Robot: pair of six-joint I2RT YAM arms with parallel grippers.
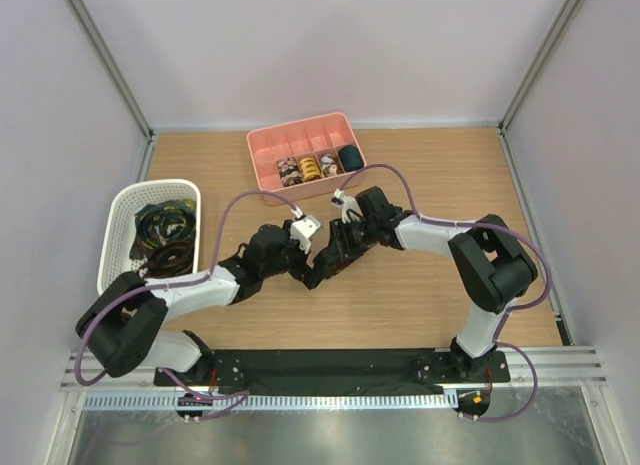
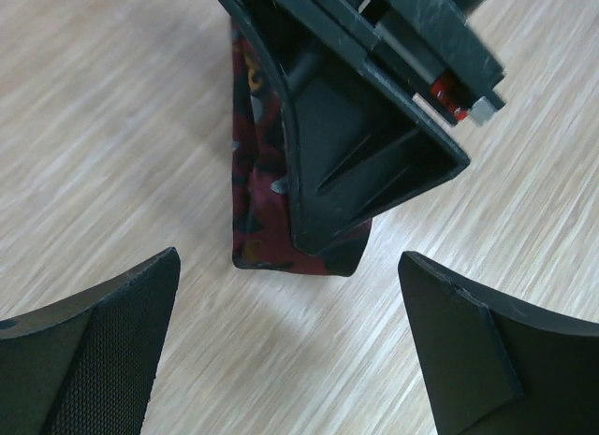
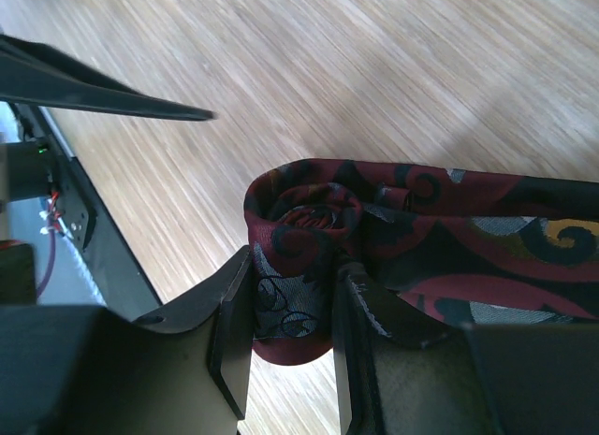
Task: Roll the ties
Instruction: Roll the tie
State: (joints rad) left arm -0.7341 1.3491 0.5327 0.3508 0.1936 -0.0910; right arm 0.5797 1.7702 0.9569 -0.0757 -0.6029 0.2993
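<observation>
A dark red tie (image 3: 393,229) with black, grey and yellow print is partly rolled into a coil. My right gripper (image 3: 292,332) is shut on the coil's rolled end, the fabric pinched between both fingers. In the left wrist view the same tie (image 2: 257,206) stands on the wood under the right gripper's black finger (image 2: 356,154). My left gripper (image 2: 285,351) is open and empty, just short of the tie. From above, both grippers meet at mid-table, the left (image 1: 300,268) and the right (image 1: 333,260), with the tie mostly hidden between them.
A pink divided tray (image 1: 262,157) at the back holds several rolled tie coils (image 1: 309,168). A white mesh basket (image 1: 120,210) at the left holds more loose ties (image 1: 165,235). Metal frame posts and walls bound the wooden table (image 1: 420,305).
</observation>
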